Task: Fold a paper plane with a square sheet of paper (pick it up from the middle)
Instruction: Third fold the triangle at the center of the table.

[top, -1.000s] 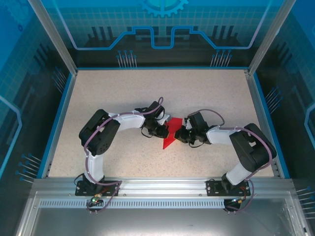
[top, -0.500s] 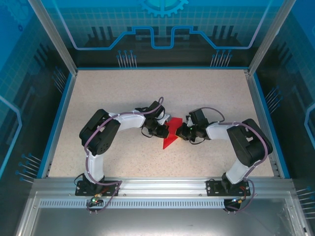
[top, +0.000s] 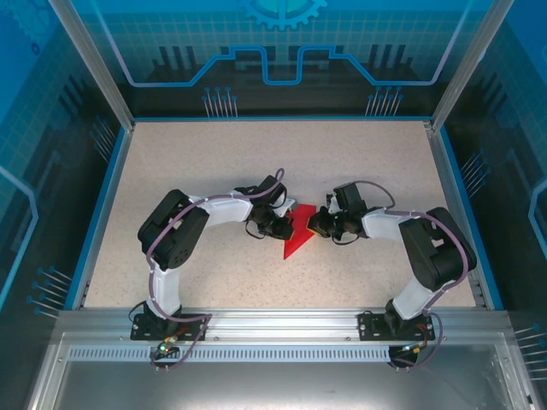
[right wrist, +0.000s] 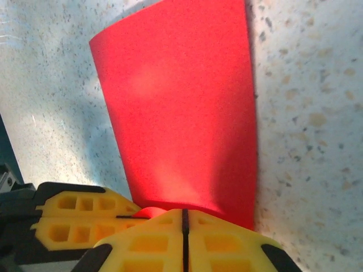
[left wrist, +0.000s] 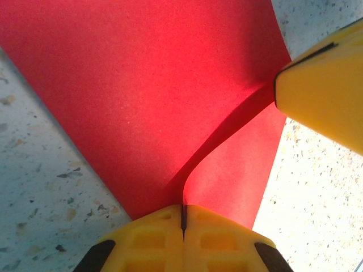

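The red sheet of paper (top: 297, 234) lies at the middle of the speckled table (top: 214, 162), folded to a wedge whose sharp tip points toward the arm bases. Its broad end sits between the two grippers.

In the left wrist view, a raised flap of the sheet (left wrist: 147, 85) curves up off the flat layer and runs straight into the seam of the left gripper (left wrist: 182, 222). Its yellow fingers (left wrist: 147, 238) are pressed together on that flap. A yellow finger of the right gripper (left wrist: 326, 96) meets the sheet's far edge there.

In the right wrist view, the sheet (right wrist: 181, 113) narrows toward the right gripper (right wrist: 184, 229), and its near end disappears under the clenched fingers (right wrist: 227, 249), which press on it. The left gripper's fingers (right wrist: 74, 218) stand just beside them, touching the same end of the paper.

From above, the left gripper (top: 282, 226) and right gripper (top: 313, 225) face each other across the sheet, the left clamped on it, the right only pressing on it.
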Action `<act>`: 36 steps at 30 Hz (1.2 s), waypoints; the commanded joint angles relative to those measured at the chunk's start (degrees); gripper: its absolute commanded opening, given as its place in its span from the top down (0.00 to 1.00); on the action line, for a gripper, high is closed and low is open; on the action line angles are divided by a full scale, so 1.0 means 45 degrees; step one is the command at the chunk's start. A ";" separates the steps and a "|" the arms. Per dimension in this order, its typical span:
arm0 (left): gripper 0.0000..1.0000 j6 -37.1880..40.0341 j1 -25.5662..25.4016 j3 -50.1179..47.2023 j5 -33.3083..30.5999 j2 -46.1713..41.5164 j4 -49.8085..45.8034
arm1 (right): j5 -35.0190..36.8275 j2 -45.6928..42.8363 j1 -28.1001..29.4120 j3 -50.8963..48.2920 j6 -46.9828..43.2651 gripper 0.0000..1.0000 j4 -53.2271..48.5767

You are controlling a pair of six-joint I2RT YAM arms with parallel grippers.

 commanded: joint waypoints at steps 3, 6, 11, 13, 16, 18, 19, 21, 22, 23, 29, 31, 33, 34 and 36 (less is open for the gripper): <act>1.00 0.0320 0.0042 -0.0130 -0.0958 0.0683 -0.1062 | 0.0199 0.0877 -0.0529 -0.0862 0.0152 0.92 0.0628; 1.00 0.0281 0.0034 -0.0119 -0.0961 0.0701 -0.0994 | 0.0319 0.0765 -0.0576 -0.1005 -0.0002 0.93 0.0340; 1.00 0.0292 0.0042 -0.0085 -0.0958 0.0733 -0.1047 | 0.0182 -0.0321 -0.0686 -0.0454 -0.0453 0.92 -0.0625; 1.00 0.0294 0.0038 -0.0061 -0.0942 0.0741 -0.1059 | -0.0437 -0.0652 -0.0600 -0.0169 -0.0632 0.92 -0.0485; 1.00 0.0258 0.0036 -0.0030 -0.0919 0.0741 -0.1052 | -0.1798 -0.0751 -0.0313 -0.0250 -0.0321 0.92 0.1151; 1.00 0.0266 0.0044 0.0013 -0.0975 0.0740 -0.1099 | -0.1780 -0.0611 -0.0070 -0.0370 0.0070 0.92 0.1724; 1.00 0.0253 0.0047 -0.0019 -0.0976 0.0721 -0.1063 | -0.1682 -0.0443 0.0085 -0.0298 0.0095 0.92 0.1694; 1.00 0.0195 0.0050 -0.0042 -0.0961 0.0711 -0.0974 | -0.1737 -0.0022 0.0393 0.0001 0.0111 0.92 0.1607; 1.00 0.0170 0.0044 -0.0025 -0.0912 0.0740 -0.0965 | -0.1757 0.0186 0.0575 0.0210 0.0038 0.92 0.1488; 1.00 0.0158 0.0039 -0.0001 -0.0918 0.0760 -0.0985 | -0.1540 0.0370 0.0729 0.0414 -0.0114 0.92 0.1102; 1.00 0.0127 0.0051 -0.0130 -0.0941 0.0531 -0.0978 | -0.0099 0.0966 0.0495 -0.0321 -0.0015 0.94 0.0617; 1.00 0.0110 0.0051 -0.0092 -0.0919 0.0450 -0.0977 | -0.0098 0.1155 0.0482 -0.0373 -0.0241 0.95 0.0513; 1.00 0.0047 0.0048 -0.0062 -0.0905 0.0394 -0.1018 | -0.0081 0.1254 0.0438 -0.0489 -0.0335 0.95 0.0596; 1.00 0.0021 0.0034 -0.0064 -0.0834 0.0336 -0.1007 | -0.0045 0.1298 0.0423 -0.0525 -0.0363 0.95 0.0599; 1.00 -0.0057 0.0039 0.0015 -0.0783 0.0239 -0.1091 | 0.0020 0.1347 0.0394 -0.0445 -0.0553 0.95 0.0385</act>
